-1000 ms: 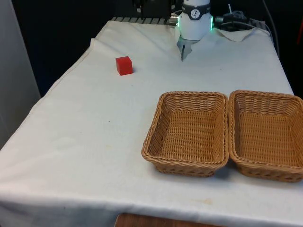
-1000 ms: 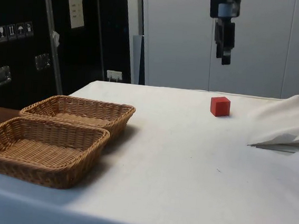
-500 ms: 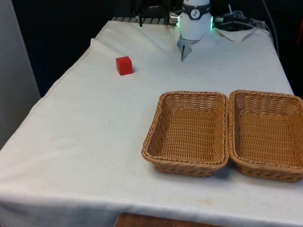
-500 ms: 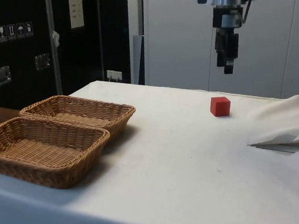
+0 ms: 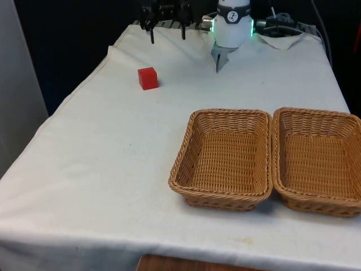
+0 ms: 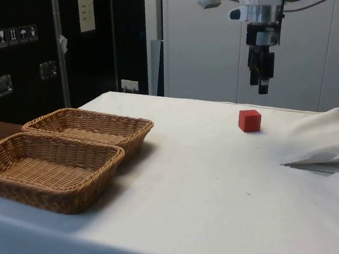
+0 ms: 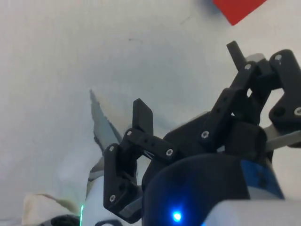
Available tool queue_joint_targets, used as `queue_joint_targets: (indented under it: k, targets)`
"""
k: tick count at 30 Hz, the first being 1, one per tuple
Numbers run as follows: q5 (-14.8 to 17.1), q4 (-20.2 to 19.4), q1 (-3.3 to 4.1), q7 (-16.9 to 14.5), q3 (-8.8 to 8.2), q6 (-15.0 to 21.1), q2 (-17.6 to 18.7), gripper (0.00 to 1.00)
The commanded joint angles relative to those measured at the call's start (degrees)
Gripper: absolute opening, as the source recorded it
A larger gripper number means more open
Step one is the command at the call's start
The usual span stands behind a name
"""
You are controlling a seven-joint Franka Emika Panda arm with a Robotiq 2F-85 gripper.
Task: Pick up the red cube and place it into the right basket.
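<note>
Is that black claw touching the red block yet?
Apart. In the side view the gripper hangs above the red cube, with wall showing between them.

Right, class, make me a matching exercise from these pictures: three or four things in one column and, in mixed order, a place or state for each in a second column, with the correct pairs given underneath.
Column one:
1. red cube
2. gripper
3. basket on the front view's left
4. basket on the front view's right

Column two:
a. open, hanging in the air above the cloth
b. empty, at the table's edge on the front view's right
c. resting on the white cloth, apart from both baskets
d. empty, between the cube and the other basket

Pairs: 1-c, 2-a, 3-d, 4-b
</note>
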Motion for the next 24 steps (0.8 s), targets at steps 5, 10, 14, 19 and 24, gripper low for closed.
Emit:
queue_joint_targets:
  k: [5, 10, 14, 19, 24]
  targets:
    - [0.0, -0.1, 0.00, -2.0, -1.66, 3.4, 2.3, 1.00]
    - [0.2, -0.4, 0.17, -4.3, -3.21, 7.4, 4.5, 1.00]
    - [0.1, -0.3, 0.00, -5.3, -3.67, 9.0, 6.3, 1.00]
    - [1.4, -0.9, 0.46, -8.1, -4.76, 13.6, 9.2, 1.00]
    - [1.1, -0.4, 0.00, -8.1, -4.30, 14.6, 11.1, 1.00]
